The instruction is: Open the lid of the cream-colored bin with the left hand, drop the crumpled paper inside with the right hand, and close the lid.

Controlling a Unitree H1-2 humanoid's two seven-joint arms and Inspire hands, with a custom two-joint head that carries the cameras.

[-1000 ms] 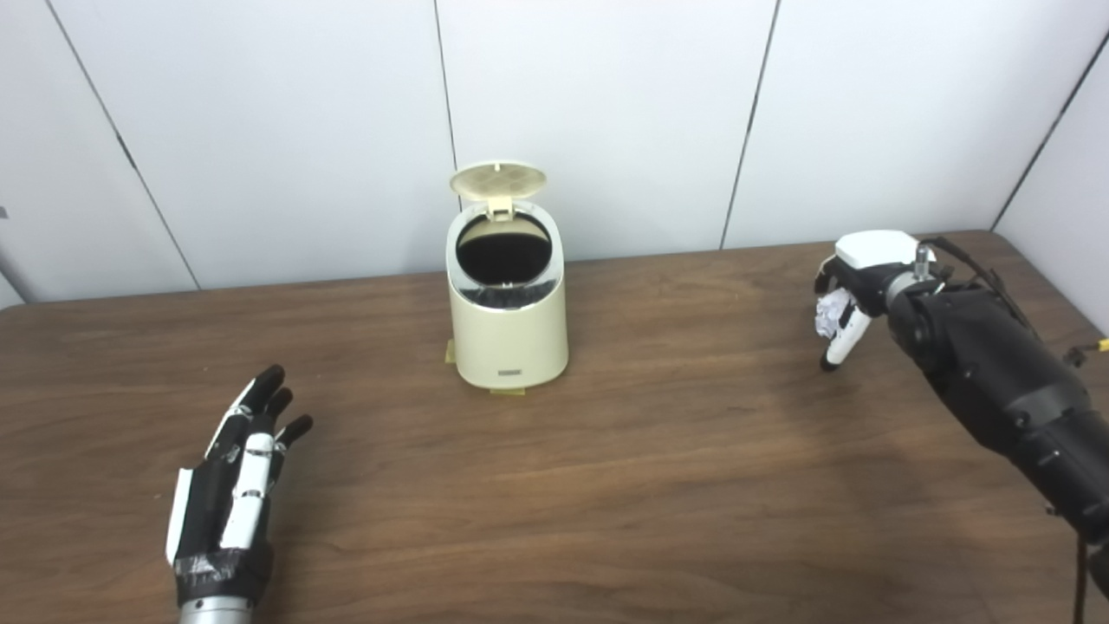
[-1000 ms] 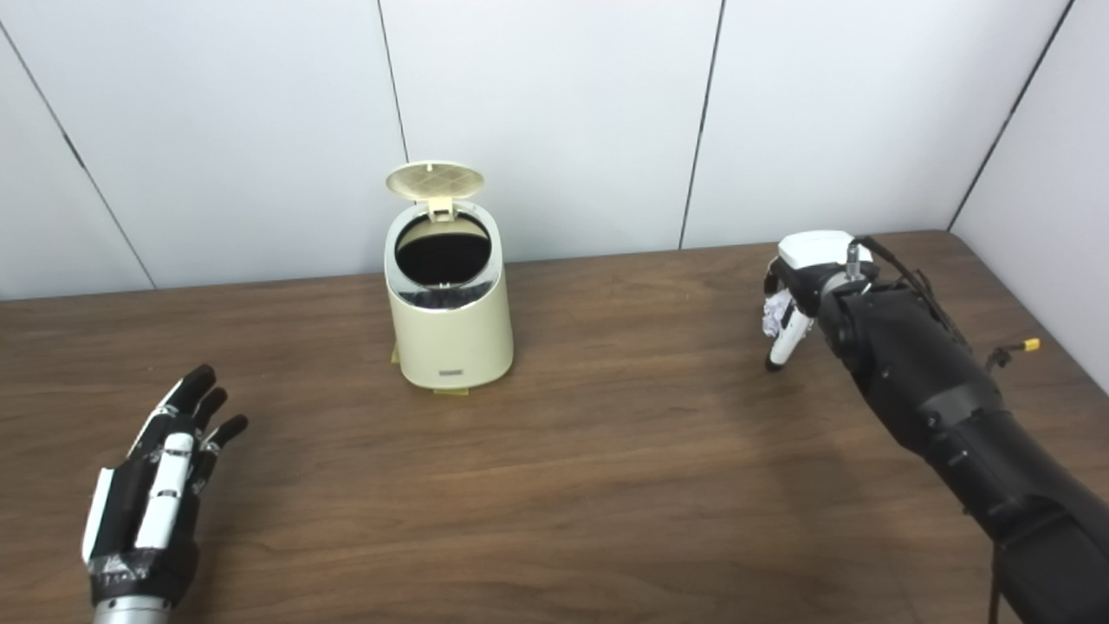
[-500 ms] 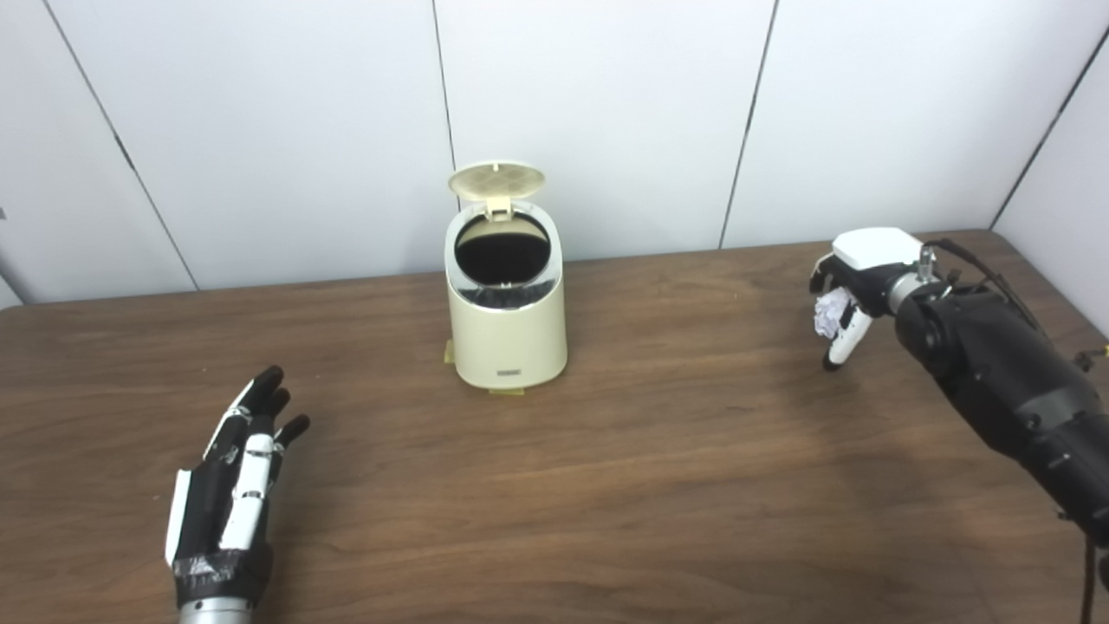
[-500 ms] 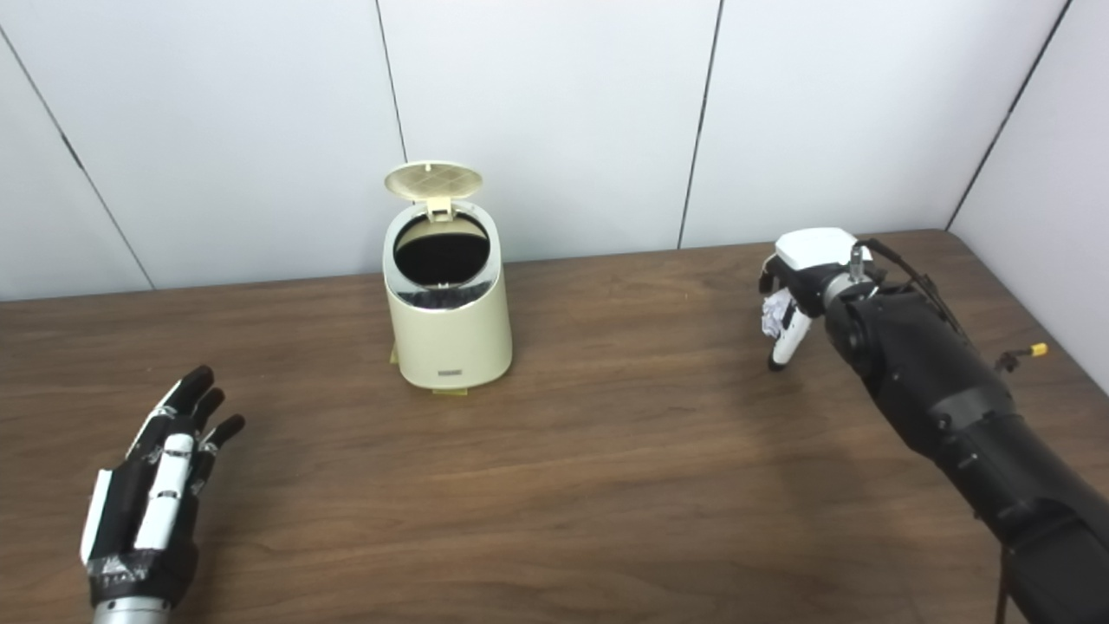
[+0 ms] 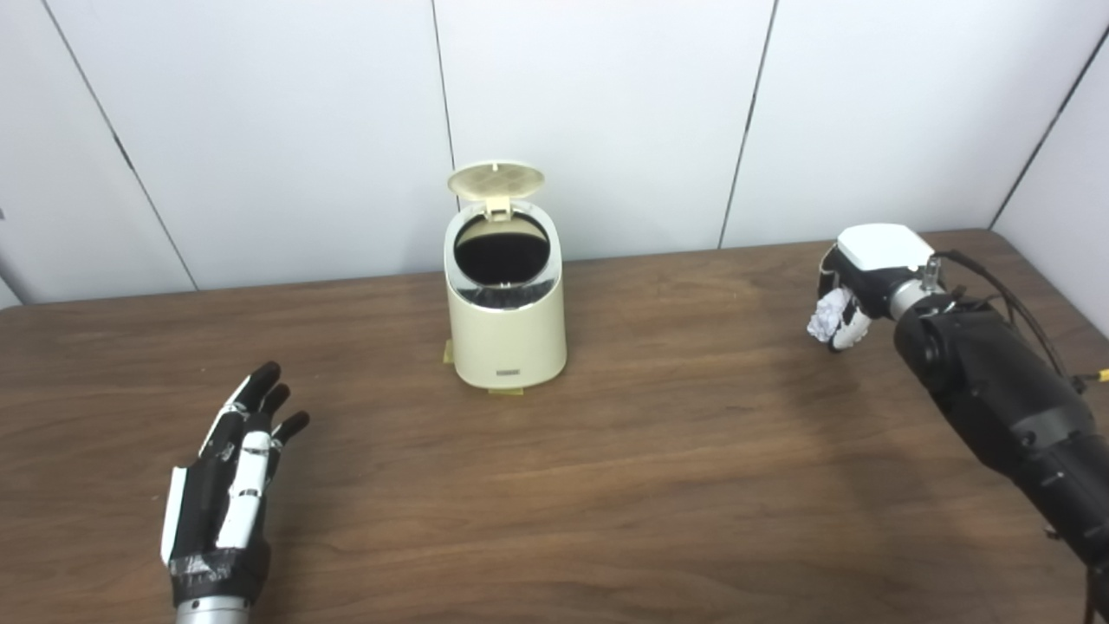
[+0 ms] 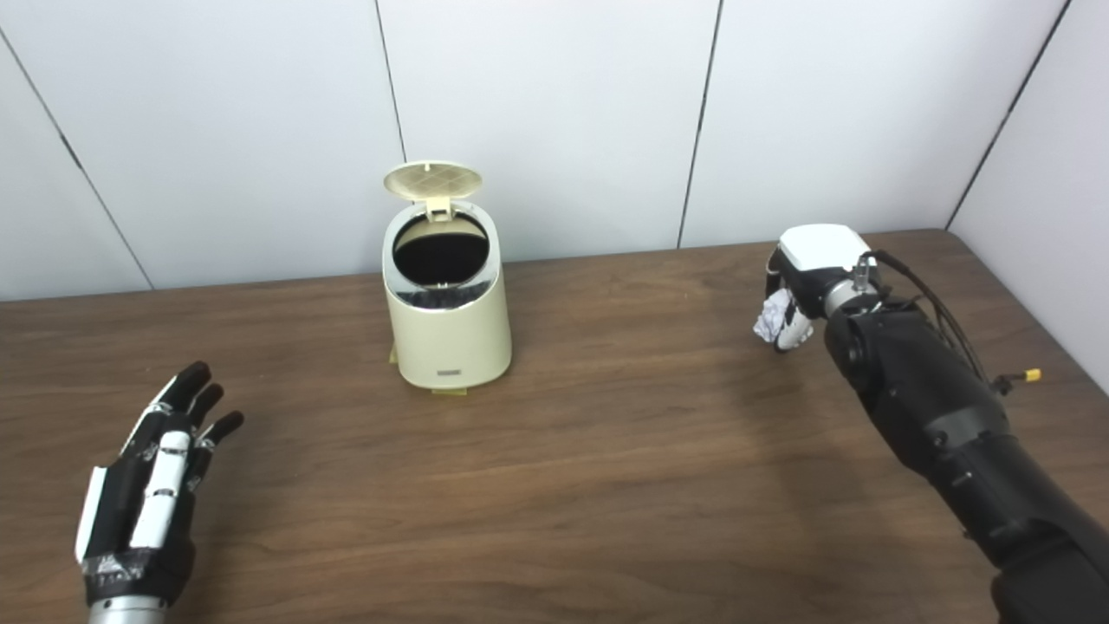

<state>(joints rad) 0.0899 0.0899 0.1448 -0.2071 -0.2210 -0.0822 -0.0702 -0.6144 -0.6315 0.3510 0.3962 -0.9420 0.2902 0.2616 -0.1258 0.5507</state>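
With lid (image 5: 496, 179) raised, cream bin (image 5: 506, 329) stands centre frame on tabletop (image 5: 658, 451); right robot hand (image 5: 853, 282), mid-right, grasps crumpled paper (image 5: 823, 314); left robot hand (image 5: 227, 481), lower left, released, fingers spread.

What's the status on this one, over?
Left hand open, idle. Right hand shut on crumpled paper. Bin lid up. Path clear.

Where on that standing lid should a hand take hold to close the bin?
Probably the lid's top front edge, where a small tab shows, pressed from behind and above. It stands upright on a hinge at the back rim of the bin, so pushing forward there likely swings it down. The left hand rests open.
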